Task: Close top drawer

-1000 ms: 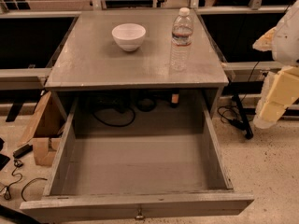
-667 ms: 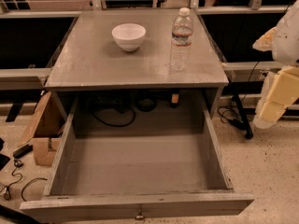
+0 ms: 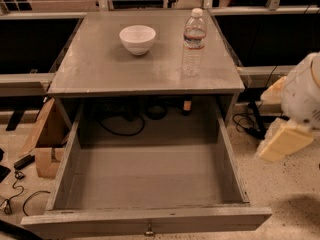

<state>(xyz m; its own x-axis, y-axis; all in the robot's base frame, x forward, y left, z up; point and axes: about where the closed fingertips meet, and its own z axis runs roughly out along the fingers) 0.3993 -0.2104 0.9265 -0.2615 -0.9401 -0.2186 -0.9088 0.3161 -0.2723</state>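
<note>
The top drawer [image 3: 150, 181] is pulled far out of the grey table toward me. It is a deep, plain grey box with nothing inside. Its flat front panel [image 3: 100, 221] runs along the bottom edge of the view, with a small brass knob [image 3: 149, 230] at its centre. My gripper [image 3: 283, 141] is a cream-coloured piece under the white arm [image 3: 305, 91]. It hangs at the right, beside and apart from the drawer's right wall, touching nothing.
A white bowl [image 3: 137, 38] and a clear water bottle [image 3: 193, 41] stand on the grey tabletop [image 3: 100, 69]. Black cables [image 3: 120, 126] lie behind the drawer. Cardboard boxes [image 3: 45, 144] sit on the floor at the left, with more cables at the right.
The arm and gripper have moved down and slightly left, closer to the drawer's right side. The drawer, bowl and bottle have not moved.
</note>
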